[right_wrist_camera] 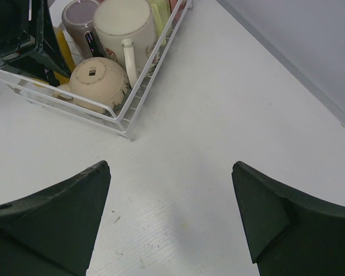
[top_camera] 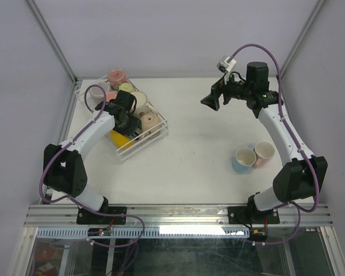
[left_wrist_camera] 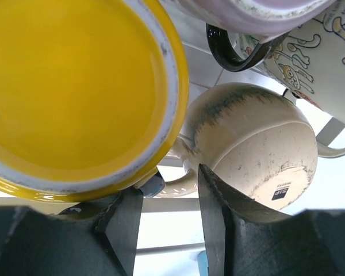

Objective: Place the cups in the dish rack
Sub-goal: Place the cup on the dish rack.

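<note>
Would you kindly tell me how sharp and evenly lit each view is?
Top external: soft even light, sharp, faint shadows by the light blue cup. Left wrist: the yellow cup crowds the frame, and the bright background is washed out. Right wrist: the dish rack is crisp, and the dark fingers show little detail.

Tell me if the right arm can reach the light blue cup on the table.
Probably yes: the right end effector is open, nothing stands between it and the light blue cup, though a pale cup crowds one side.
</note>
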Controlling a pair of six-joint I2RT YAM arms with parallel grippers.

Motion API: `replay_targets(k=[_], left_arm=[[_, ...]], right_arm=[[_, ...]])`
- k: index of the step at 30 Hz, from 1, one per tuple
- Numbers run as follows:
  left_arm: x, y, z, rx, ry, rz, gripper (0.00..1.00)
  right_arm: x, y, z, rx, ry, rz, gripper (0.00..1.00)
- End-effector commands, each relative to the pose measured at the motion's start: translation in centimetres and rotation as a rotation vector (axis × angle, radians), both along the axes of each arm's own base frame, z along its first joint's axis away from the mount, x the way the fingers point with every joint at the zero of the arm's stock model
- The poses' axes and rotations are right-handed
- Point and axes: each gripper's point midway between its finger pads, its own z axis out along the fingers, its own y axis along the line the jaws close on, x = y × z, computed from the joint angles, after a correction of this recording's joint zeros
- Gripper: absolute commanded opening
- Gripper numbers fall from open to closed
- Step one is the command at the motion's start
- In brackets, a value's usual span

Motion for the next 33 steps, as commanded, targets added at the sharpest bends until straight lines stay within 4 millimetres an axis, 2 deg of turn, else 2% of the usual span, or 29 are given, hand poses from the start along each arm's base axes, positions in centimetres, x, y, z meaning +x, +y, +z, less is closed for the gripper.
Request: replay_targets(k=[1, 9, 11, 13, 16, 17, 19, 21, 24, 29, 33], left_arm=[[1.6, -1.8, 5.0, -0.09, -0.153, -0.04, 0.42], [0.9, -1.8, 8.6, -0.085, -0.24, -0.133, 0.48], [0.9, -1.8, 9.0, -0.068, -0.256, -0.175, 0.51], [0.6, -1.5, 10.6, -0.038, -0.319, -0.249, 0.53], [0.8, -1.4, 12.2, 0.055, -0.437, -0.454, 0.63], [0.9, -1.7, 13.2, 0.093, -0.504, -0.565, 0.7], [0.6, -2.2, 15.2, 0.18, -0.646, -0.803, 0.76], [0.0, -2.2, 16.4, 0.295, -0.737, -1.025, 0.85], [-0.5, 0.1, 15.7, 0.444, -0.662, -1.206, 0.91], [-2.1, 4.4, 11.6, 0.499, -0.373, -1.383, 0.88], [-2.1, 5.5, 10.5, 0.497, -0.37, -1.406, 0.9]], right_arm=[[0.1, -0.3, 2.8, 0.013, -0.1, -0.004, 0.9], [0.2, -0.1, 3.0, 0.019, -0.097, 0.0, 0.9], [0.2, -0.1, 3.0, 0.021, -0.095, 0.001, 0.9], [0.2, -0.1, 3.0, 0.022, -0.095, 0.001, 0.89], [0.1, -0.1, 3.0, 0.022, -0.094, 0.0, 0.89], [0.1, -0.1, 3.0, 0.022, -0.094, 0.001, 0.89], [0.0, -0.2, 2.9, 0.021, -0.094, -0.002, 0.9], [-0.1, -0.2, 2.8, 0.021, -0.091, -0.002, 0.9], [-0.2, -0.2, 2.8, 0.023, -0.09, -0.001, 0.89], [-0.3, -0.2, 2.9, 0.025, -0.092, 0.0, 0.9], [-0.5, -0.2, 2.8, 0.029, -0.088, 0.0, 0.89]])
